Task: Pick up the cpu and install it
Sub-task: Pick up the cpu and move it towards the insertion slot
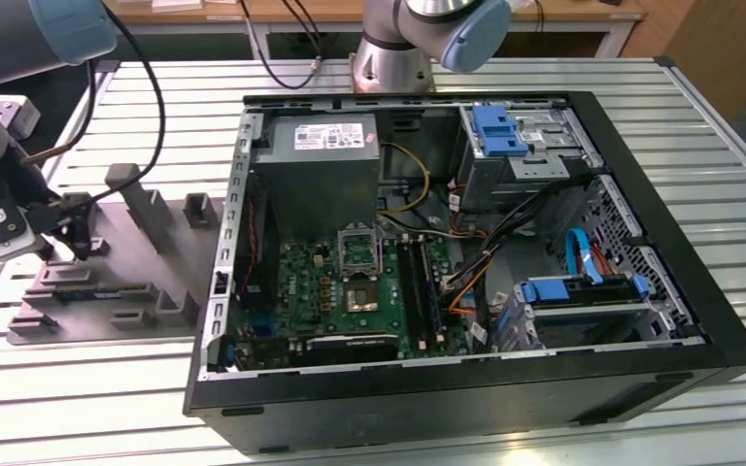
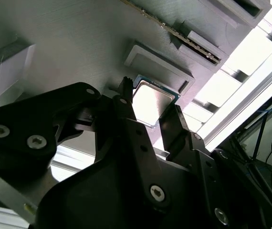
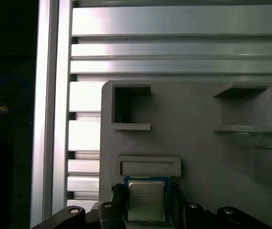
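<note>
The cpu (image 3: 146,200) is a small square chip with a silvery top and a thin green rim. It sits at a grey fixture plate (image 3: 198,143), just beside a low raised ledge (image 3: 148,166). My gripper (image 3: 147,192) has one dark finger against each side of the chip, and the second wrist view shows the cpu (image 2: 150,101) pinched between the fingertips (image 2: 173,117). In the exterior view the gripper (image 1: 69,243) is low over the fixture (image 1: 114,282) at the exterior view's left. The motherboard (image 1: 334,301) lies inside the open computer case, its socket (image 1: 357,293) uncovered and the hinged frame (image 1: 360,248) raised.
The black case (image 1: 684,330) fills the table's middle and right, with a grey power supply (image 1: 327,175), drive cages with blue clips (image 1: 496,131) and loose cables (image 1: 503,243). Raised blocks (image 1: 133,199) stand on the fixture. A second arm's base (image 1: 392,58) stands behind the case.
</note>
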Available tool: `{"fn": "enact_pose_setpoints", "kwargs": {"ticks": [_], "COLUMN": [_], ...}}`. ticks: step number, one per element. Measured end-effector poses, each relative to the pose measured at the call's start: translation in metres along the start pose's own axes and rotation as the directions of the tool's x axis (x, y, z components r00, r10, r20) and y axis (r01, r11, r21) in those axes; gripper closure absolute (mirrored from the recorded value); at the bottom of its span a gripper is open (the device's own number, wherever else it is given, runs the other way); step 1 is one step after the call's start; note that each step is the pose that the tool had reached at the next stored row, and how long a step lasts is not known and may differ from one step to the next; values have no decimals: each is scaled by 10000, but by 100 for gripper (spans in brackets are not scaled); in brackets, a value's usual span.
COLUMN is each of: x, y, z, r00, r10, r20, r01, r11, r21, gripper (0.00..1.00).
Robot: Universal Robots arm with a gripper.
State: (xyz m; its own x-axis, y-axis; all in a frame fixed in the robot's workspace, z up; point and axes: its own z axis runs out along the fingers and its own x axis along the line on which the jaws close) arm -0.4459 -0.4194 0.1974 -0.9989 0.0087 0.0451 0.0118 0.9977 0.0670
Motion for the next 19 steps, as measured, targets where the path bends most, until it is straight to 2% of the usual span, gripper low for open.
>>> {"fn": "enact_pose_setpoints", "kwargs": {"ticks": [19], "x": [2], "y": [4], "z": [-55], "r00": [10000], "r10": [0], "r20": [4], "r01": [0], "r11": [10000], "r21": [-3], "gripper": [53]}}
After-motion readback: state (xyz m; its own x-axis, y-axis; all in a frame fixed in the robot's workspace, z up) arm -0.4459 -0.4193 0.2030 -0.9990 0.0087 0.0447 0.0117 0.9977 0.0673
